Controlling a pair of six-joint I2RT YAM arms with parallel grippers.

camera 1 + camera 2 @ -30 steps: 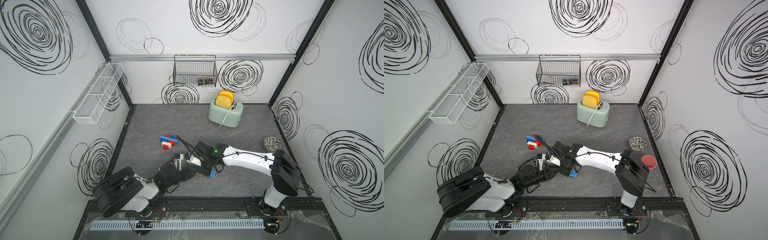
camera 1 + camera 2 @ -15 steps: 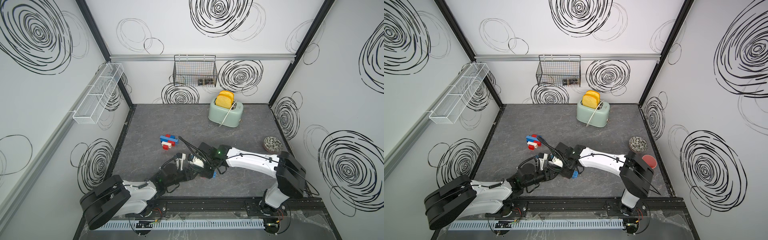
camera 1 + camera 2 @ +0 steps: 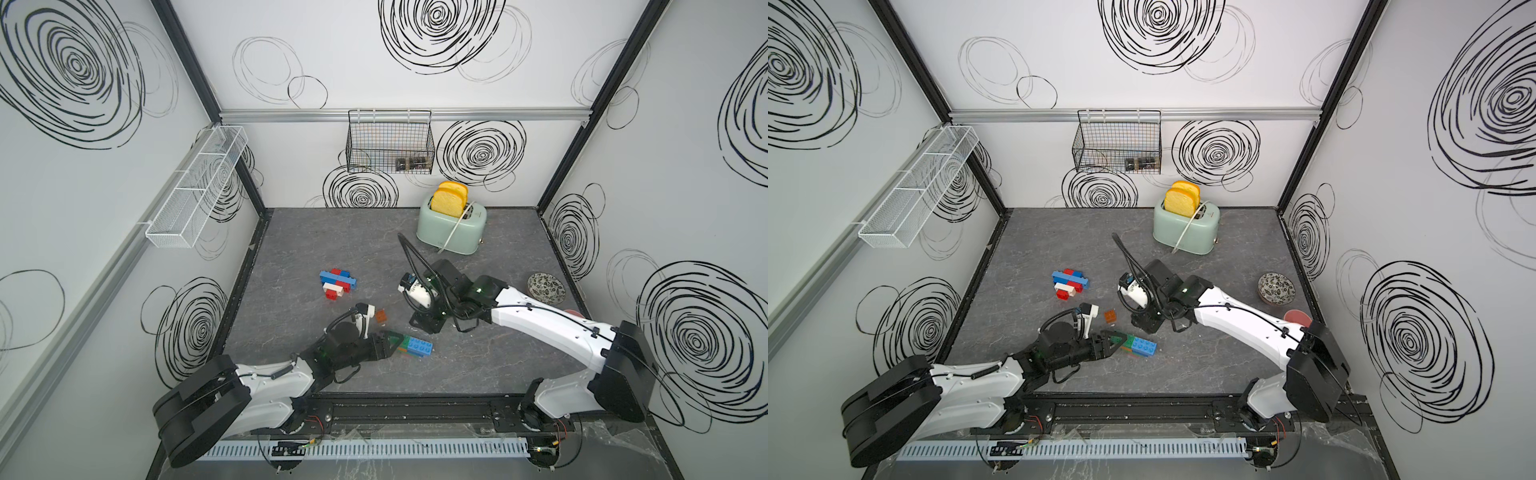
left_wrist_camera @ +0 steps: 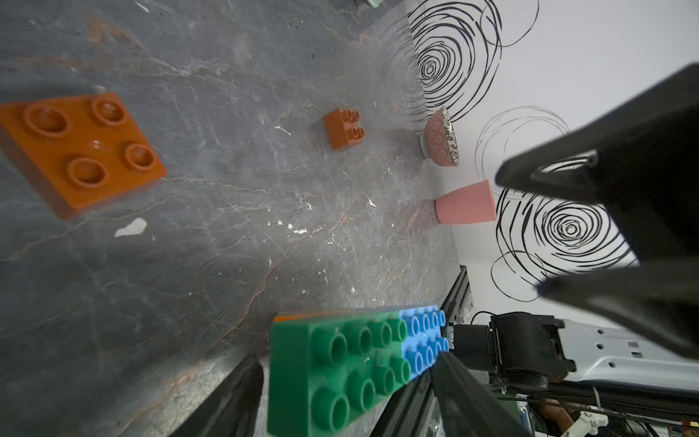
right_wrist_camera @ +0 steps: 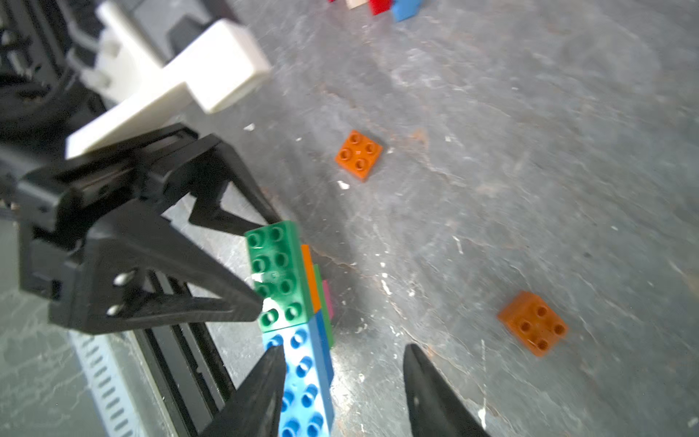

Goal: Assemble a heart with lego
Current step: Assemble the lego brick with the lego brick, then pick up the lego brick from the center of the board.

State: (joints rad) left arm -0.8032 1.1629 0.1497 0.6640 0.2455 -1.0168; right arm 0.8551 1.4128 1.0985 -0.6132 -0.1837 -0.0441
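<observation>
Tabletop cell, seen from above and from both wrists. Lego in four places on the grey table (image 3: pixel 478 365).

Near the front edge, a stack (image 3: pixel 415 345): green brick (image 5: pixel 278 272) and blue brick (image 5: pixel 302 378) end to end on top, studs up, with thin edges of orange, green and pink layers showing beneath. Farther back, toward the left wall, a cluster (image 3: pixel 338 284) of blue, red and white bricks joined together. Between these two, a flat orange plate (image 3: pixel 1110 316) lying alone. Seen in the wrist views only, a taller orange brick (image 5: pixel 533 323), well apart from the plate.

Left gripper (image 3: pixel 395 340) low at the stack's green end, jaws apart, one on each side of the green brick; contact between pads and brick not clear from the blurred wrist view. Right gripper (image 5: pixel 344 350) raised near the blue end, jaws parted by a moderate gap and holding nothing. One finger (image 5: pixel 257 397) overlaps the blue brick's edge in the wrist view, the other sits over bare table.

At the back, a toaster (image 3: pixel 451 230) with two bread slices standing in it. By the right wall, a patterned bowl (image 3: pixel 546 287) and a pink cup (image 3: pixel 1297 318), both well apart from the lego.
</observation>
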